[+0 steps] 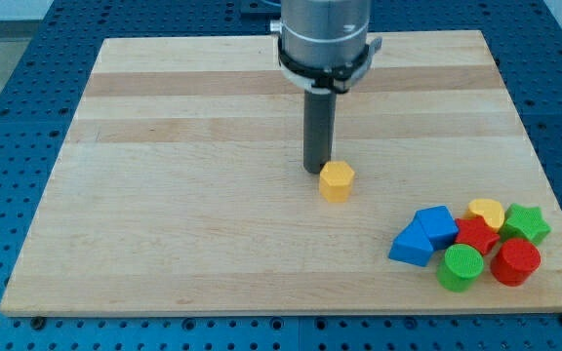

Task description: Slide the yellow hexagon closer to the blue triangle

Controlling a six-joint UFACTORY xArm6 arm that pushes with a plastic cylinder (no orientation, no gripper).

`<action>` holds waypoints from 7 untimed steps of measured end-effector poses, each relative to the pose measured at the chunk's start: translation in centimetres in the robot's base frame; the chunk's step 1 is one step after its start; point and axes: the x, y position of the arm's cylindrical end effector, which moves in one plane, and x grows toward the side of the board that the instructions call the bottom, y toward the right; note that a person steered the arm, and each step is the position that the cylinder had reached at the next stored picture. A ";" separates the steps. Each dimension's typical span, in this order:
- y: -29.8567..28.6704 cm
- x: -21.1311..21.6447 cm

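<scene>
My tip (316,172) touches the yellow hexagon (337,181) at its upper left (holding nothing). The hexagon stands flat, well apart from the blue triangle (413,245).

Wooden board (183,195), yellow hexagon (337,181), clustered blocks (471,246)

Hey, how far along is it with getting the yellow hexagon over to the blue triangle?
Done: my tip sits at the yellow hexagon, on its upper-left side.
In hand: that side suits a push toward the view's lower right.
Left: bare board still separates it from the blue triangle beside the block cluster.
</scene>
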 end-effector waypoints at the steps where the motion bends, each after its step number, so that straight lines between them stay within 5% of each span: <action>1: -0.7 1.7; 7: 5.6 5.6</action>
